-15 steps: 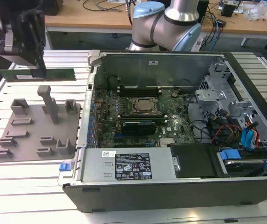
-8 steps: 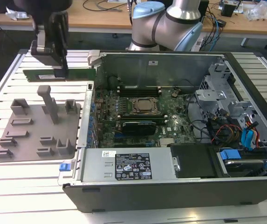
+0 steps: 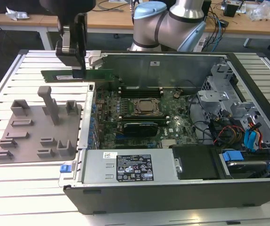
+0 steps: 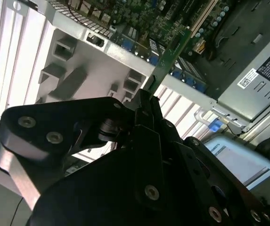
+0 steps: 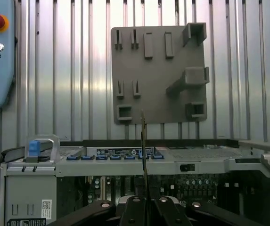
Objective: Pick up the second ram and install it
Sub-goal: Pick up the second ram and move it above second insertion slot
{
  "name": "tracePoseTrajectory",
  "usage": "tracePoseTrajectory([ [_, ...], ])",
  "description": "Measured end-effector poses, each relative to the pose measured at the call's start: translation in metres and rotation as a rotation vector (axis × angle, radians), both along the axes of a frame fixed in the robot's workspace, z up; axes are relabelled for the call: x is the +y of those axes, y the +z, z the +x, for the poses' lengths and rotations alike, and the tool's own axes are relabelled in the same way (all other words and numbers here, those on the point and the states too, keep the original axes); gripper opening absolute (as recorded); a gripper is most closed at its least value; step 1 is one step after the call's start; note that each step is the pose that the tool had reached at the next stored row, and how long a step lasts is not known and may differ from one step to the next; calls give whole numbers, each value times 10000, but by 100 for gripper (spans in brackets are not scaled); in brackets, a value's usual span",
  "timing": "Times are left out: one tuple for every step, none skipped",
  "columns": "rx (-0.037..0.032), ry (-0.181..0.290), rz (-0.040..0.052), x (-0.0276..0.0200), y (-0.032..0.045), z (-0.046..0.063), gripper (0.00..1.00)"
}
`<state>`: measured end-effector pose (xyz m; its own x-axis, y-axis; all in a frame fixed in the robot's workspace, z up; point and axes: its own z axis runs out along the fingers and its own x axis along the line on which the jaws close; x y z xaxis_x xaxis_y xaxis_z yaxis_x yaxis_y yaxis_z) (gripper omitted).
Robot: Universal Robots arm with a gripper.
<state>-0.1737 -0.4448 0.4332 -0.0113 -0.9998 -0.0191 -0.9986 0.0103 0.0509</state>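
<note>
— Where was the second ram (image 3: 97, 74), that long, narrow, flat green circuit-board stick?

— Up in the air, clamped in the black metal gripper (image 3: 79, 70). The fingers were pressed onto its flat faces, gripping it partway along its length, and it lay level and lengthwise across the exterior view.

— Over what?

— One end reached out above the white slatted metal table (image 3: 12, 188). The other end crossed the side wall of the open black-and-silver computer case (image 3: 172, 66), on the exterior view's left. The grey plastic holder tray (image 3: 31, 136) with its upright posts lay flat on the table just beside that wall, and the stick was clear of it.

— And from the arm's own cameras?

— In the first wrist view the second ram (image 5: 144, 141) showed edge-on, a thin line rising from the gripper (image 5: 144, 202) across the case wall, with the tray (image 5: 158, 80) beyond. In the second wrist view it (image 4: 170, 56) jutted out of the gripper (image 4: 146, 96) toward the green motherboard (image 4: 139, 19), touching nothing there.
</note>
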Motion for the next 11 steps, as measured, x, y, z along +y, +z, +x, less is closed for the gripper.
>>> tracePoseTrajectory([
  [1, -1, 0, 0, 0, 40, 13],
  [3, -1, -1, 1, 0, 77, 13],
  [6, -2, -1, 2, -2, 132, 13],
  [9, 0, 0, 4, -4, 170, 13],
  [12, 0, -1, 6, -10, 204, 13],
  [14, -1, 1, 7, -30, 229, 13],
  [20, -1, 0, 7, -59, 253, 13],
  [32, -2, -1, 7, -99, 290, 13],
  [37, 0, 0, 7, -126, 312, 13],
  [41, 0, 0, 8, -146, 335, 13],
  [52, 0, 0, 11, -168, 376, 13],
])
